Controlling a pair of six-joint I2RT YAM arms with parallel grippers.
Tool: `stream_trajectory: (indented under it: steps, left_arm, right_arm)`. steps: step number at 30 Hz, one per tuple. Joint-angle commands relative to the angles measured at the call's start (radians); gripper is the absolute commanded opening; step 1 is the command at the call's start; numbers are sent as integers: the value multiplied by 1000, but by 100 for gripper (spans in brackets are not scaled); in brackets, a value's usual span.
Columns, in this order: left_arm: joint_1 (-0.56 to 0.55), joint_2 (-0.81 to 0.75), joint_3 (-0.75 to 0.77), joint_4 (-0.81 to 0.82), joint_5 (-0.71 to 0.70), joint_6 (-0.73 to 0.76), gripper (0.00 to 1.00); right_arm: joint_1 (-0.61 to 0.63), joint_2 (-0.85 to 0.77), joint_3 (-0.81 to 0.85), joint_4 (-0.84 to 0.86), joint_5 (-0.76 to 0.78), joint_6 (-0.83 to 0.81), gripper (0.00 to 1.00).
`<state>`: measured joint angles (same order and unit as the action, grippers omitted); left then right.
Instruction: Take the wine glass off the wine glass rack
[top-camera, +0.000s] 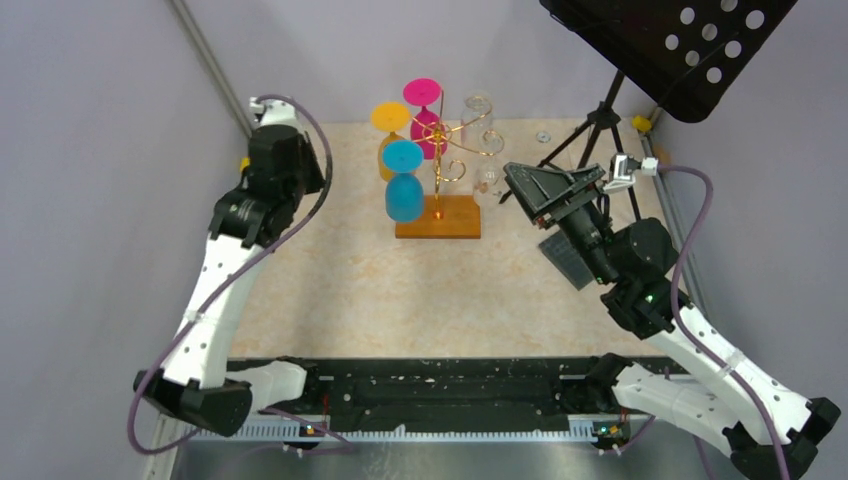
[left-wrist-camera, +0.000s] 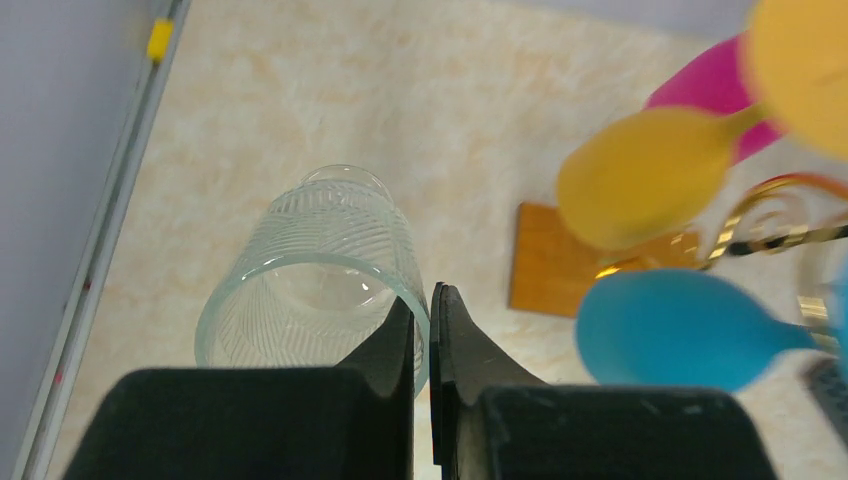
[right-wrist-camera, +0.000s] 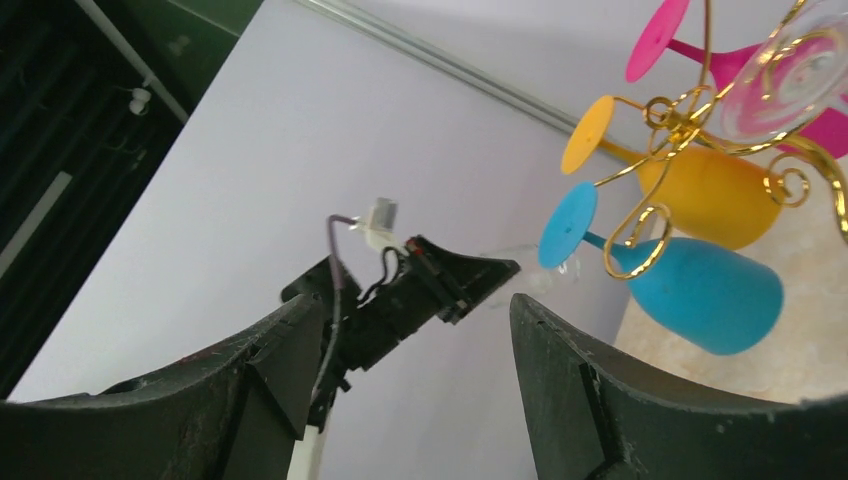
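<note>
**Q:** Where is the clear wine glass (left-wrist-camera: 310, 260)?
**A:** Well left of the wine glass rack (top-camera: 455, 222), pinched at its rim by your left gripper (left-wrist-camera: 425, 335); the right gripper (right-wrist-camera: 410, 320) is spread wide. Risk: this thin rim hold may let it swing or slip.

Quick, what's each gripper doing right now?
Left gripper: shut on the rim of a clear glass.
Right gripper: open, holding nothing.

Gold rack (top-camera: 439, 180) (orange-brown base (top-camera: 452, 228)), blue glass (top-camera: 404, 198), yellow glass (top-camera: 390, 117), magenta glass (top-camera: 422, 92) are seen; clear glass (left-wrist-camera: 310, 270) is ribbed diagonally.
</note>
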<state>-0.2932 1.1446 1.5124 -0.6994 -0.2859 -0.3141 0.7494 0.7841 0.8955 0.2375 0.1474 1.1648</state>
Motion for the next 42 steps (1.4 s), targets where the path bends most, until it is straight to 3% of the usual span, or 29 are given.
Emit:
stream_trajectory:
  steps: [1,7,22,28,38,42]
  left_arm:
    - [8,77,-81,-54,-96,21,0]
    - [72,207,-181,-16,13,7,0]
    - [354,479,-124,8,120,-37,0]
    - [374,591,-50,8,230,-43,0]
    - [374,657,8,10,268,-45,0]
    - [374,651,35,-11,273,-49,14]
  right_arm:
    - [-4,-29,-8,-96,64,-77,70]
    - [-4,-63,-24,-144,78,-99,70]
    - [-4,-118,-56,-189,155,-128,69]
    - [-4,-121,-51,-197,170,-137,69]
    - [-5,-129,-50,-211,195,-144,69]
    - [-6,-126,-48,-210,194,-141,69]
